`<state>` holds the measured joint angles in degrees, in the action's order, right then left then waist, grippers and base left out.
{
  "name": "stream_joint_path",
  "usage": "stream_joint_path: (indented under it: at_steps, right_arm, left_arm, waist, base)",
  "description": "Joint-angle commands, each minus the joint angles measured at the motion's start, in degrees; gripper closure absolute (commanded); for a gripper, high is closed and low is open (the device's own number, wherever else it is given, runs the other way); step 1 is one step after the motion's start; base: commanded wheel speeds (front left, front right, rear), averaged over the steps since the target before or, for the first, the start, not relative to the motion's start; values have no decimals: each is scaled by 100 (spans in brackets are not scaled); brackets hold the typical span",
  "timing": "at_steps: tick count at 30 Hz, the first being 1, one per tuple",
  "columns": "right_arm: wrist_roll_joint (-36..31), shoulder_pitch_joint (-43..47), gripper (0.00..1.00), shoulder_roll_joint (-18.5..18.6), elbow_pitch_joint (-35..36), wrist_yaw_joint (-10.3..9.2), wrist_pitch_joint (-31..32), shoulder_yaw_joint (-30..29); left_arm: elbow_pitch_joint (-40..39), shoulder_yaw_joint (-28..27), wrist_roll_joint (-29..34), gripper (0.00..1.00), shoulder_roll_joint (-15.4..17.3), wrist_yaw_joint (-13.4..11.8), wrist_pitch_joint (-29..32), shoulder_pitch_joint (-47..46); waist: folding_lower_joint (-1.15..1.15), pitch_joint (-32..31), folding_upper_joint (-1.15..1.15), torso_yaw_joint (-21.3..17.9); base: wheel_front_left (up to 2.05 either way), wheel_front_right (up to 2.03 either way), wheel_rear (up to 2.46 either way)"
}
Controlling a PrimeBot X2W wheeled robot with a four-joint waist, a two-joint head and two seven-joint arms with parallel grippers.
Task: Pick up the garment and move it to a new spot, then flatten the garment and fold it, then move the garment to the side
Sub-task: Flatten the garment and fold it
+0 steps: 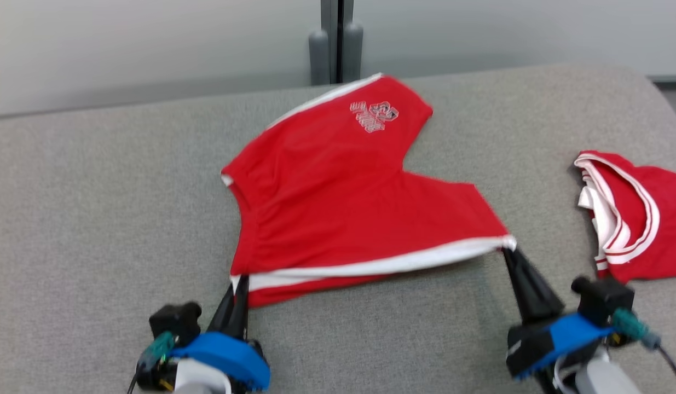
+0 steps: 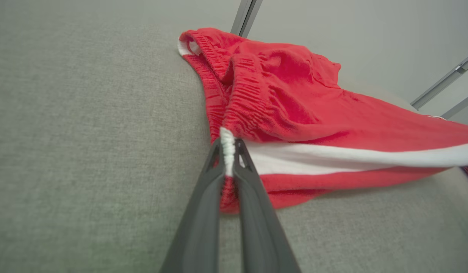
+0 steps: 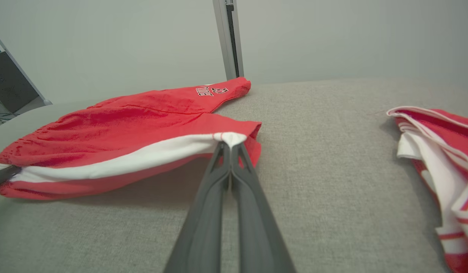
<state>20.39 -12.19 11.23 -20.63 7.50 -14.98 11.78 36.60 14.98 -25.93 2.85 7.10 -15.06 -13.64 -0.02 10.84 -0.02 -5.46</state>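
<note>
Red fabric shorts with white side stripes (image 1: 338,208) lie mid-way across the grey cloth-covered tabletop (image 1: 97,219). Their near edge is stretched between my left end effector (image 1: 238,284), pinching the waistband corner, and my right end effector (image 1: 507,253), pinching a leg hem. The waistband faces the left edge and the long axis runs left-right. I judge this to be the flattening step, with folding and setting aside not yet done.
</note>
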Motion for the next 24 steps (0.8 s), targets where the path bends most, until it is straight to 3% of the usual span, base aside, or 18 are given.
stream_joint_path:
  at_steps: [1,9,14,24]
  right_arm:
    - [5,247,100,-20,-13,-2,-30,4]
    - [-36,1289,100,-118,82,-2,-30,-203]
    - [-47,1651,100,-183,290,-2,-30,-302]
    - [-206,701,100,-16,384,-2,-30,-577]
  left_arm:
    - [-56,-51,-87,100,8,-24,-14,188]
    - [-216,-48,-274,100,10,-37,-14,1147]
    - [-452,12,-219,100,11,3,-14,1522]
    - [-1115,210,-248,100,7,38,-14,960]
  waist:
    - [2,-215,2,-110]
    - [2,-920,2,-41]
    - [2,-1034,2,19]
    - [2,-599,2,451]
  base:
    - [0,0,0]
    - [0,0,0]
    - [0,0,0]
    - [0,0,0]
